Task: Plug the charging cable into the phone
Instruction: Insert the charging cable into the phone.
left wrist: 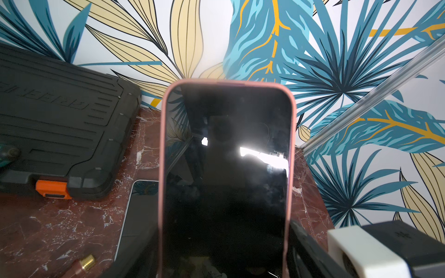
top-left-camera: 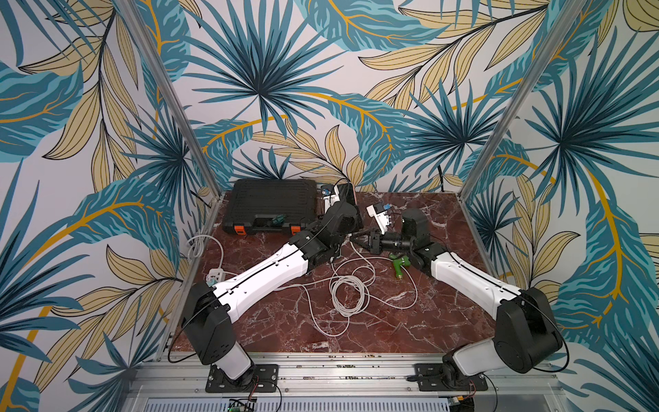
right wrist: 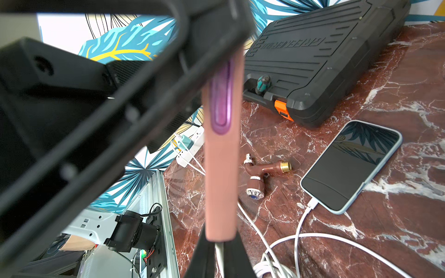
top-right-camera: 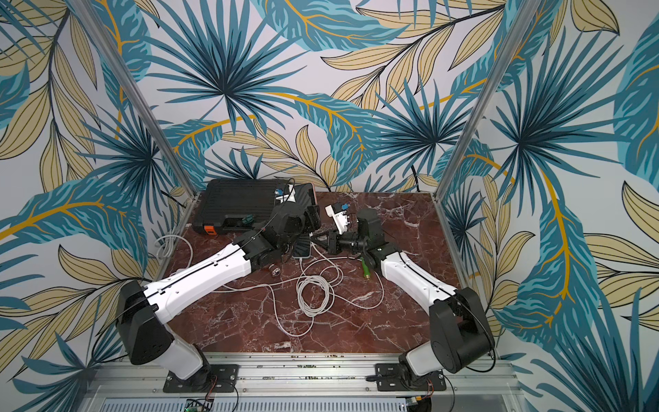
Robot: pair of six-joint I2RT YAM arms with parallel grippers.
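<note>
The phone [left wrist: 226,168], in a pink case with a dark screen, stands upright off the table. My left gripper [left wrist: 224,252] is shut on its lower sides. In both top views the phone [top-left-camera: 347,198] [top-right-camera: 307,198] rises behind the left wrist. In the right wrist view I see its pink side edge [right wrist: 220,180]. My right gripper [right wrist: 220,250] is shut on the white plug of the charging cable [right wrist: 219,255], which touches the phone's bottom end. I cannot tell whether the plug sits in the port. The cable [top-left-camera: 347,292] trails in loops over the marble.
A second phone [right wrist: 349,166] in a pale blue case lies flat with a white cable plugged in. A black toolbox [top-left-camera: 271,207] stands at the back left. A brown tap [right wrist: 262,173], a green tap [top-left-camera: 399,265] and a white power strip [top-left-camera: 215,274] lie nearby.
</note>
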